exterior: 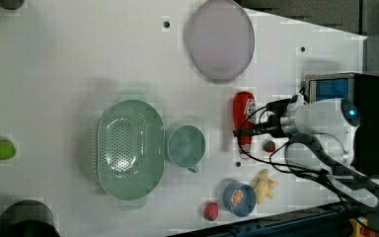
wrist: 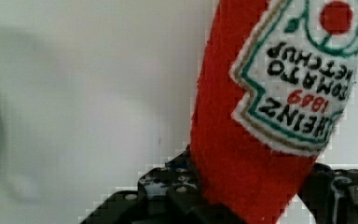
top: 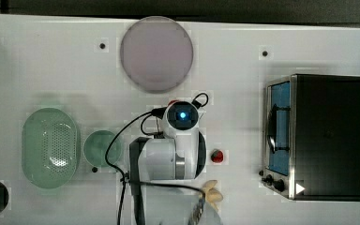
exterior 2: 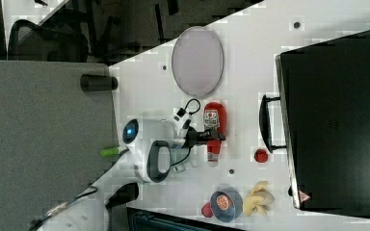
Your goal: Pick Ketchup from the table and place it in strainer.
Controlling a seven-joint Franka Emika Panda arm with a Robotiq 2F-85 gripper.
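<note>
The ketchup [exterior: 244, 106], a red plush bottle with a white label, is held just above the white table; its label [wrist: 303, 79] reads upside down in the wrist view. My gripper [exterior: 244, 131] is shut on its narrow end, with a black finger [wrist: 177, 191] pressed on each side. From the right view the ketchup [exterior 2: 213, 118] sits between the grey plate and the gripper [exterior 2: 213, 137]. In the top view the arm covers it except for a red sliver [top: 172, 101]. The strainer [exterior: 100, 143], a pale green perforated oval basket, stands well apart at the top view's left [top: 26, 145].
A small green cup [exterior: 185, 145] sits between strainer and ketchup. A round grey plate [top: 156, 54] lies at the back, and a black toaster oven [top: 326, 136] at the top view's right. Near the front are a small red round item [exterior: 269, 145], a yellow toy [exterior: 265, 185], a blue bowl [exterior: 239, 198] and a red berry [exterior: 210, 211].
</note>
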